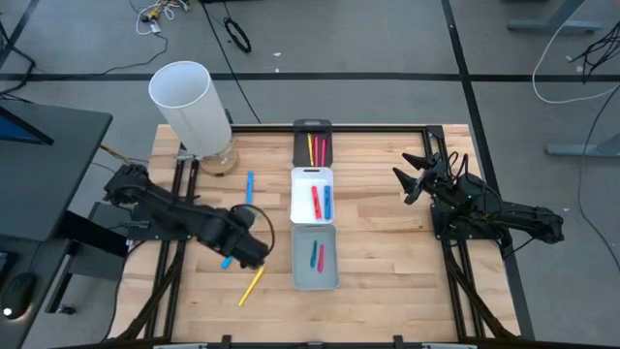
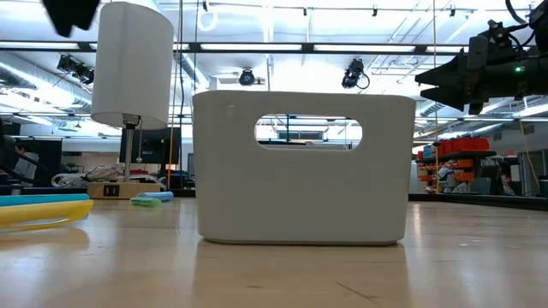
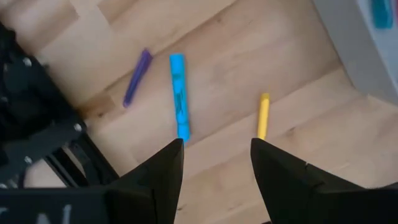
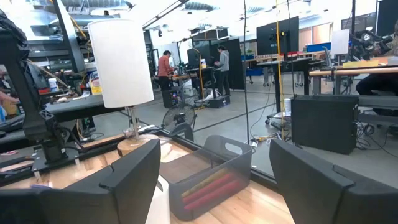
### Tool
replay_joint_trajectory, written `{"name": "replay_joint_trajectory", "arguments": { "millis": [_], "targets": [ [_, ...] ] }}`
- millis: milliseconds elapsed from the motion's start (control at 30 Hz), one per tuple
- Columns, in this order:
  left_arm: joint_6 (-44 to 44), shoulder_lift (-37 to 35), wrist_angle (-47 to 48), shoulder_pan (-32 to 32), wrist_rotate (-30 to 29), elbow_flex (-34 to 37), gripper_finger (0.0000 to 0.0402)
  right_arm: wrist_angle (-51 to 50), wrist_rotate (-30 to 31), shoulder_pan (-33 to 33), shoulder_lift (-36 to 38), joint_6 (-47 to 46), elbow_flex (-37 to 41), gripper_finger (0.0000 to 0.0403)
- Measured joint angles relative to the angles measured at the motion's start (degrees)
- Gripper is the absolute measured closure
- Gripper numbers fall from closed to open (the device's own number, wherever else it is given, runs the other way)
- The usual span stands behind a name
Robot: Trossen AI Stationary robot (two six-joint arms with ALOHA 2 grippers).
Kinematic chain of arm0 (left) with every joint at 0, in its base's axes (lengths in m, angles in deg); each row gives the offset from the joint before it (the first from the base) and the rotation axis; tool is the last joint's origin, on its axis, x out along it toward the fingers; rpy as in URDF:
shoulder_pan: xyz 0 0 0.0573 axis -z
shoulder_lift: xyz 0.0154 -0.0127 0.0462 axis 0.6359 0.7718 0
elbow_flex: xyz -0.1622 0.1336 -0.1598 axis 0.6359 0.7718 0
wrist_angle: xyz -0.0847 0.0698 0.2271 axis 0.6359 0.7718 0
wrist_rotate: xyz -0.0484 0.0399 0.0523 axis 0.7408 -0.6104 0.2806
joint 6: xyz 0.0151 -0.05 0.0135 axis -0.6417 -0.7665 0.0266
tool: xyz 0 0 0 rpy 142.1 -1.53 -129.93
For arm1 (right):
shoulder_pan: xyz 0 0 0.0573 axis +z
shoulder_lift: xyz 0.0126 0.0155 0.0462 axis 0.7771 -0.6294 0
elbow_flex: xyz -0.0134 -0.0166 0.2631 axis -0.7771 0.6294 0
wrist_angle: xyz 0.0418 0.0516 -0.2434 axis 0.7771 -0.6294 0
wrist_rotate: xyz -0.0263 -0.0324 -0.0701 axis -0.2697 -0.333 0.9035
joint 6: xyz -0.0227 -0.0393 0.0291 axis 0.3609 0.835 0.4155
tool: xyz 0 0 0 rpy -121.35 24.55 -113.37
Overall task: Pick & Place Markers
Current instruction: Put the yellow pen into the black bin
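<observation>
I work over a pale wood table (image 1: pixel 387 252) with a black frame, set on a grey floor strewn with cables; past it the low view shows a big workshop with ceiling lights, and my right wrist view catches 2 people standing far off among benches and monitors. A white cylinder (image 1: pixel 190 107) on a round wooden base stands at the table's far left corner. Down the middle runs a row of 3 trays: the black tray (image 1: pixel 312 143) farthest away holds yellow and red markers, the white tray (image 1: pixel 312 195) in the middle holds 1 red and 1 blue, and the grey tray (image 1: pixel 315 258) nearest holds 1 blue and 1 red. My left gripper (image 3: pixel 214 163) hangs over the bare wood left of the grey tray, its fingers spread apart and holding nothing. Just ahead of its fingertips lie 3 loose markers: a blue marker (image 3: pixel 179 96) whose end reaches nearly to one fingertip, a yellow marker (image 3: pixel 263 116) just beside the other fingertip, and a purple marker (image 3: pixel 137 78) a little farther off — none of them touching my fingers. From above, the yellow one lies slanted near the table's front edge, and another blue marker (image 1: pixel 249 186) lies farther back, near the cylinder's base. My right gripper (image 1: pixel 415 175) waits on the right side of the table, fingers apart and empty, well away from every marker.
</observation>
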Motion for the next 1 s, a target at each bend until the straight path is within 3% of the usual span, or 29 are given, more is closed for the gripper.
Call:
{"name": "replay_joint_trajectory", "arguments": {
  "millis": [267, 833, 1000],
  "targets": [
    [-5.39, 0.0, -7.48, 4.75, 0.8, 5.33, 0.0209, 0.0, 0.01, 0.02, 0.0, 0.01, 0.0, 0.0101],
    [-11.82, 0.14, -28.01, 7.98, 2.53, 21.02, 0.0209, 0.0, 0.01, 0.0, 0.0, 0.0, 0.0, 0.0101],
    [-13.31, 3.12, -29.15, 9.19, 2.71, 21.59, 0.0209, 0.02, 0.01, 0.0, 0.0, 0.02, 0.0, 0.0101]
  ]
}}
